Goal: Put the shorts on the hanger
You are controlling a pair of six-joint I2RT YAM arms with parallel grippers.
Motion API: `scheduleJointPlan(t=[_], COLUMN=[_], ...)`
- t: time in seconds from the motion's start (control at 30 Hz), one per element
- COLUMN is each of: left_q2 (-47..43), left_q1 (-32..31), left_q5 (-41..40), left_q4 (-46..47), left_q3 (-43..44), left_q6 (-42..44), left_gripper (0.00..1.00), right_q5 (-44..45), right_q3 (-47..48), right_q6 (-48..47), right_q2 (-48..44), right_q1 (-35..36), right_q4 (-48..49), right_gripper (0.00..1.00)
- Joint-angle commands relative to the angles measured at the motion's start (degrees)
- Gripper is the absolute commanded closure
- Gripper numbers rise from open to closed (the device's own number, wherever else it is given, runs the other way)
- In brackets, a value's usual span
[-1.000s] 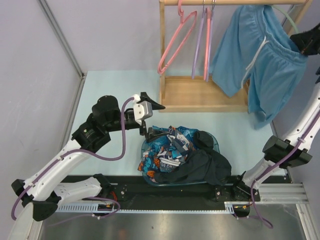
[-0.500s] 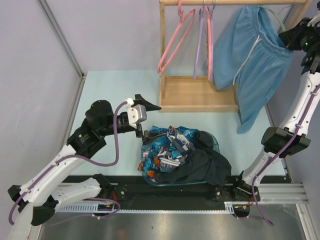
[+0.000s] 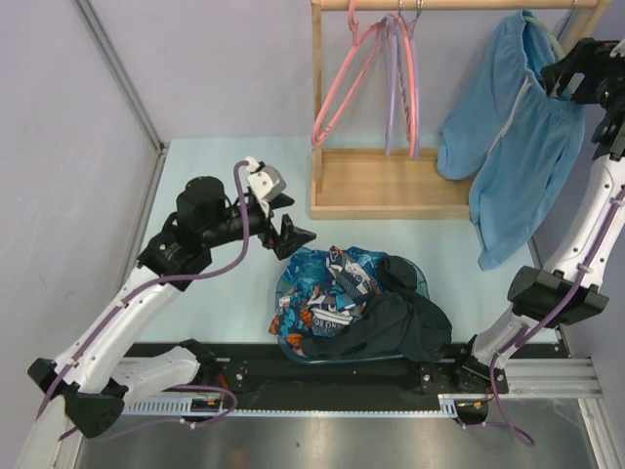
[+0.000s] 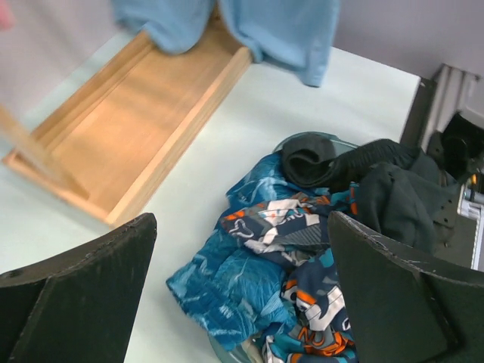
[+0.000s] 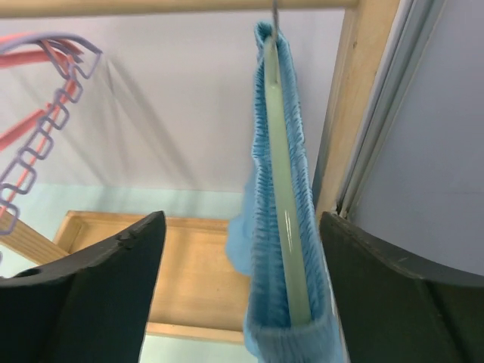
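Up on the wooden rail [image 3: 459, 4] the shorts [image 3: 518, 147] hung on the hanger [image 5: 283, 227]; right gripper [image 5: 240, 219] gaped wide either side, untouching (left gripper [image 4: 240, 227] equally wide, empty). Best backed straight off, snagging nothing.

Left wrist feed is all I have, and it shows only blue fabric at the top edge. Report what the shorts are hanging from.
Observer: The shorts have their waistband around the hanger; the right wrist view shows its pale green bar running through the blue fabric.
Operator: Confirm the hanger is hung up.
Observer: Its hook runs up to the wooden rail, at the rail's far right end in the top view.
Operator: Give me the right end effector's state.
Observer: The right end effector is open, with one finger on each side of the shorts.
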Motion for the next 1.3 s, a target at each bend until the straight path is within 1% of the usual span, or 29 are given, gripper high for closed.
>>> scheduleJointPlan(t=[0.0, 0.07, 0.1, 0.17, 0.2, 0.27, 0.3, 0.37, 0.4, 0.43, 0.47, 0.5, 0.57, 0.6, 0.63, 0.67, 0.7, 0.73, 0.83, 0.93, 1.03, 1.17, 1.27], left_q2=[-2.1, -2.5, -2.2, -0.6, 0.3, 3.2, 4.0, 5.7, 6.0, 6.1, 6.2, 6.3, 7.0, 7.2, 7.0, 6.0, 4.8, 3.7, 0.7, -1.0, -2.5, -3.7, -3.9], left_q1=[5.0, 7.2, 9.6, 11.7, 14.0, 16.2, 18.3, 21.2, 22.0, 22.9, 24.9, 25.7, 26.6, 26.9, 27.2, 27.5, 27.5, 27.5, 27.5, 27.5, 27.5, 27.5, 27.5], left_q5=[0.3, 0.6, 0.9, 0.6, 0.6, 0.4, 0.4, 1.4, 1.8, 2.5, 5.6, 6.7, 8.7, 8.7, 8.6, 7.8, 6.7, 5.6, 1.8, -0.5, -1.9, -3.6, -4.0], left_q4=[-1.0, -2.4, -3.3, -7.8, -11.6, -15.6, -19.2, -21.9, -24.1, -24.9, -25.7, -27.2, -29.3, -31.7, -32.2, -32.6, -32.0, -31.5, -31.1, -31.1, -30.6, -29.4, -30.1], left_q3=[2.6, 3.2, 4.5, 8.4, 10.2, 15.3, 16.8, 19.7, 20.0, 20.3, 20.2, 20.1, 19.5, 19.3, 18.6, 16.2, 14.6, 10.9, 5.8, -1.1, -5.0, -7.3, -6.7], left_q6=[-6.8, -8.2, -8.4, -8.0, -7.8, -7.3, -7.0, -6.0, -5.5, -3.8, -2.9, -2.2, 0.5, 1.3, 2.5, 3.4, 3.9, 5.5, 8.8, 11.0, 12.6, 13.7, 15.5], left_gripper=[0.0, 0.0, 0.0, 0.0, 0.0, 0.0, 0.0, 0.0, 0.0, 0.0, 0.0, 0.0, 0.0, 0.0, 0.0, 0.0, 0.0, 0.0, 0.0, 0.0, 0.0, 0.0, 0.0], right_q5=[0.9, 1.1, 1.1, 0.8, -0.3, -1.5, -1.7, -2.2, -1.6, -0.7, 0.2, 0.9, 3.8, 4.0, 3.9, 3.7, 3.4, 3.3, 5.6, 7.6, 7.4, 7.9, 7.5], right_q3=[-1.5, -1.2, -1.1, -0.2, 0.2, -0.8, -1.8, -5.9, -11.2, -14.3, -17.5, -24.7, -31.7, -38.0, -41.4, -46.7, -46.8, -50.8, -56.2, -58.5, -60.5, -62.6, -63.2], right_q6=[-1.5, -1.6, -1.6, -1.6, -1.8, -2.5, -3.0, -3.4, -4.1, -4.1, -4.1, -4.5, -5.2, -5.3, -5.6, -5.7, -6.6, -9.6, -13.2, -15.6, -16.7, -17.6, -17.6], right_q2=[-8.5, -10.6, -11.1, -12.8, -13.2, -14.5, -16.4, -18.9, -22.2, -23.8, -25.9, -29.4, -33.0, -36.3, -37.9, -40.7, -40.7, -42.8, -45.9, -46.6, -48.0, -50.1, -50.7], right_q1=[-0.2, -0.2, -0.2, 0.0, 0.7, 2.3, 4.5, 7.6, 11.7, 13.6, 15.3, 19.4, 23.2, 24.3, 25.2, 25.2, 25.3, 26.0, 26.2, 26.2, 25.9, 25.7, 25.4], right_q4=[3.9, 4.2, 4.3, 3.1, 2.2, -1.6, -2.9, -6.2, -7.1, -8.2, -8.3, -8.6, -9.0, -9.1, -8.9, -9.7, -9.7, -11.9, -15.9, -19.4, -20.7, -21.2, -21.6], right_gripper=[0.09, 0.02, 0.02, 0.01, 0.0, 0.0, 0.0, 0.0, 0.0, 0.0, 0.0, 0.0, 0.0, 0.0, 0.0, 0.0, 0.0, 0.0, 0.0, 0.0, 0.0, 0.0, 0.0])
